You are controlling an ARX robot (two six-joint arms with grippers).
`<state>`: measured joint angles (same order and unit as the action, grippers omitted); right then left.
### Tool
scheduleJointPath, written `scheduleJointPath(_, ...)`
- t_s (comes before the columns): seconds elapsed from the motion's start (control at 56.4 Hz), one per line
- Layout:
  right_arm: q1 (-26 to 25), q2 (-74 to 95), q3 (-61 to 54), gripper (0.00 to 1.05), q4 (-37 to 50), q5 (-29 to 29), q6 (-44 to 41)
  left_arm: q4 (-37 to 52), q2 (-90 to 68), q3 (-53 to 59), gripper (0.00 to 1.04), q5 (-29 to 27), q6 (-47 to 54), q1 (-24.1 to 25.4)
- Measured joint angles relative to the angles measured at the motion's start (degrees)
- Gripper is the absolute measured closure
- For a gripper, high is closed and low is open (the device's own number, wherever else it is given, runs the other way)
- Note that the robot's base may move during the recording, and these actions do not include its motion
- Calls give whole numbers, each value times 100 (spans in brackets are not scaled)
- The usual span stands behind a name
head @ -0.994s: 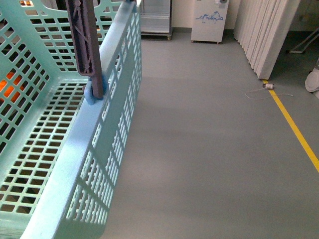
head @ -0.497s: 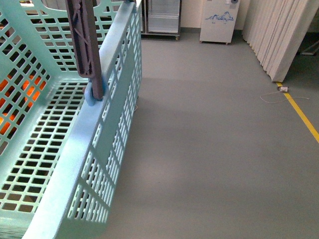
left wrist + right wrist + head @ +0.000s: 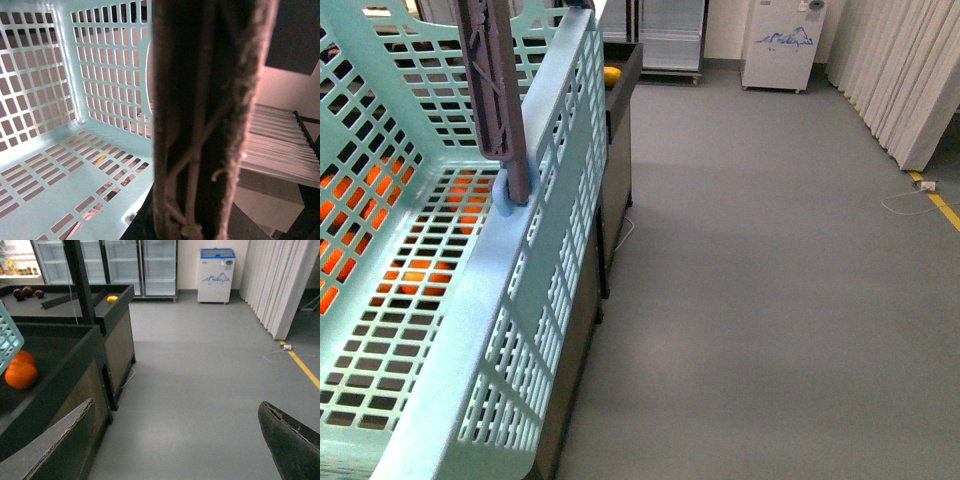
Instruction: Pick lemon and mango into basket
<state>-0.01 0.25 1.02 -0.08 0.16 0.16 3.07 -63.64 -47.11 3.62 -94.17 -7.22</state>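
The pale mint basket fills the left of the front view, hanging above a dark produce stand. My left gripper is shut on its brown handle, which has a moulded lattice; the fingers themselves show on either side of it. The basket's slotted floor holds no fruit. The lemon, small, roundish and yellow, lies at the near corner of the far stand bin, and the lemon also shows just past the basket rim. No mango is in view. My right gripper hangs open over bare floor, well short of the lemon.
Oranges lie in the near bin of the dark stand, under the basket. Dark red fruits sit at the far bin's back. Glass-door fridges, a small freezer and a curtain line the room. Grey floor spreads to the right.
The view has swung left: the freezer and curtain slid right, and the dark stand with the lemon came into view beside the basket. More orange shows through the basket slots.
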Motion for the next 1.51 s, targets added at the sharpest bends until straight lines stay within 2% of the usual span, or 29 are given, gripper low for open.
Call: scheduleJointPath(1.508, 0, -2, 0, 9, 0, -15, 0, 0, 0, 2, 99, -20, 7, 0)
